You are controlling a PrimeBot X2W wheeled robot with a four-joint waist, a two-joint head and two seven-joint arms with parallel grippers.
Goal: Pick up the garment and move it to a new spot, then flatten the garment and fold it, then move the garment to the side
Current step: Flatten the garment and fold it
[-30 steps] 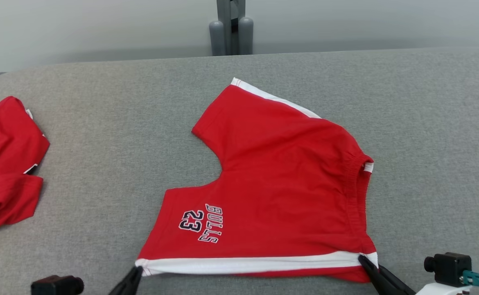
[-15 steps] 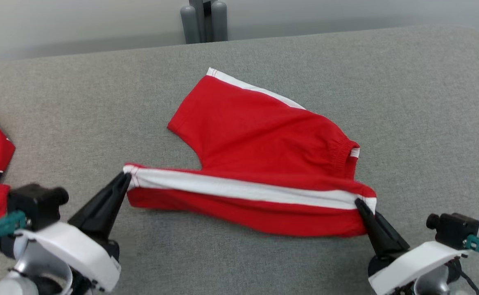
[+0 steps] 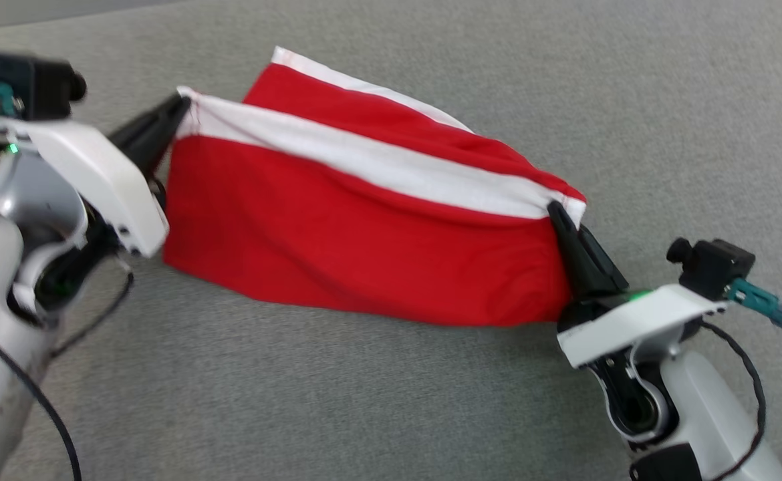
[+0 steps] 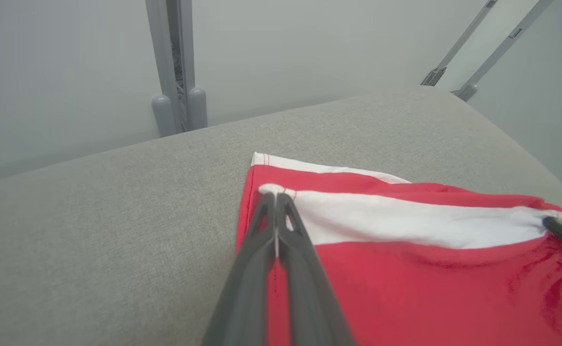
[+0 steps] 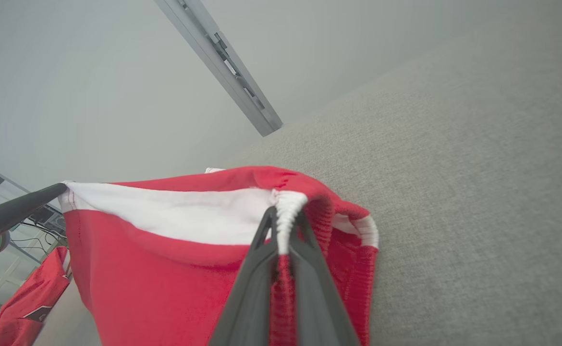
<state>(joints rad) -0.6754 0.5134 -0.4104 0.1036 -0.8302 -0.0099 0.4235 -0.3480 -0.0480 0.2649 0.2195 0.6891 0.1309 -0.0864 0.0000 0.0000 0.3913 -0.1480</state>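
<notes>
**Finding.** The shorts [image 3: 364, 227] are held up by their white-striped edge [image 3: 377, 164]. The red panel hangs below that edge, down to the grey worktop [image 3: 665, 107].

**Grip.**
- The left gripper [image 3: 178, 105] is clenched on the hem corner of the stripe. This is confirmed in the left wrist view [image 4: 275, 194].
- The right gripper [image 3: 555, 210] is clenched on the waistband corner. In the right wrist view [image 5: 281, 216] the jaws are seen pressed together over the ribbed band.

**Change noted.** One second ago the shorts are recorded flat, print upward, with the striped edge nearest the robot. Half a second ago that edge is raised and part-way across. It is now carried over to the far leg [image 3: 364, 83], so the plain underside is turned outward. The head view is also shifted, which is put down to camera movement.

**Assessment.** The lengthwise fold is judged to be under way but not yet laid down. The raised edge remains to be lowered in line with the far leg. Moving the shorts aside is still outstanding.
</notes>
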